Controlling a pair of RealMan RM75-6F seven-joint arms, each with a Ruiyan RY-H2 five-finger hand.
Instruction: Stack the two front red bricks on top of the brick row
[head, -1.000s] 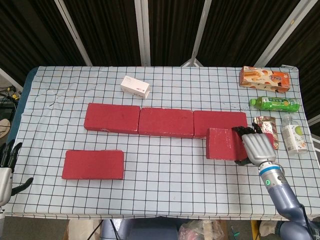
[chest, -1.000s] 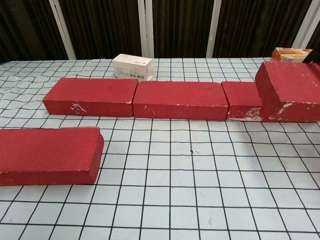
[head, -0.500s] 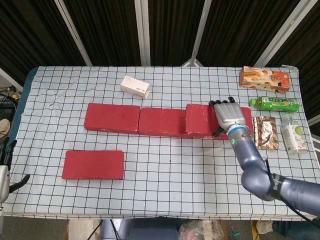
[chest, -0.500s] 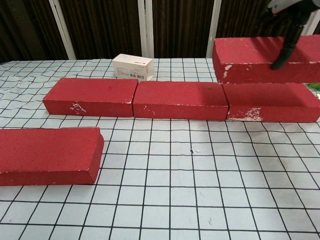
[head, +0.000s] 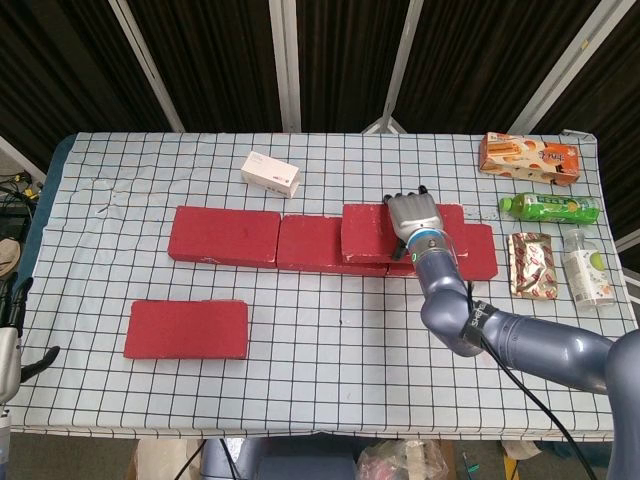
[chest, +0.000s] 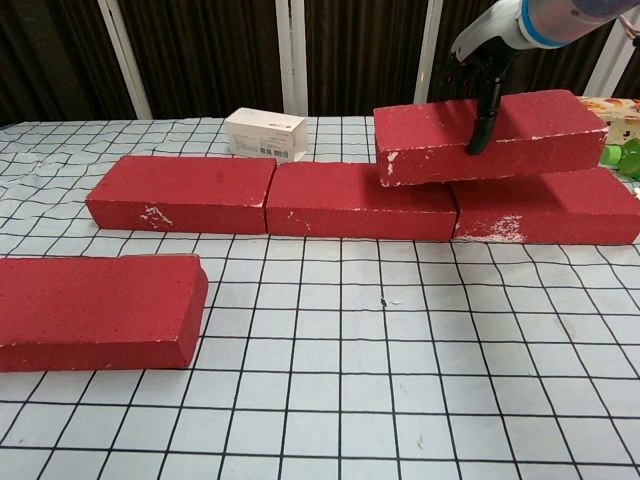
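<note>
Three red bricks form the brick row (head: 330, 240) across the middle of a checked tabletop (head: 340, 330), running left to right. The right hand (head: 414, 215) grips a fourth red brick, the carried brick (chest: 490, 135), from above, fingers over its far side and thumb down its near face. That brick sits tilted over the seam between the middle and right bricks of the row, its left end low but still above the row, its right end raised. This looks like the placing step for the first of the two front bricks. Next, the brick needs levelling and setting flat before the grip is released. A second front brick (head: 186, 328) lies alone near the left, well apart from the row. Only part of the left hand (head: 12, 345) shows at the left edge; it is wide open.
</note>
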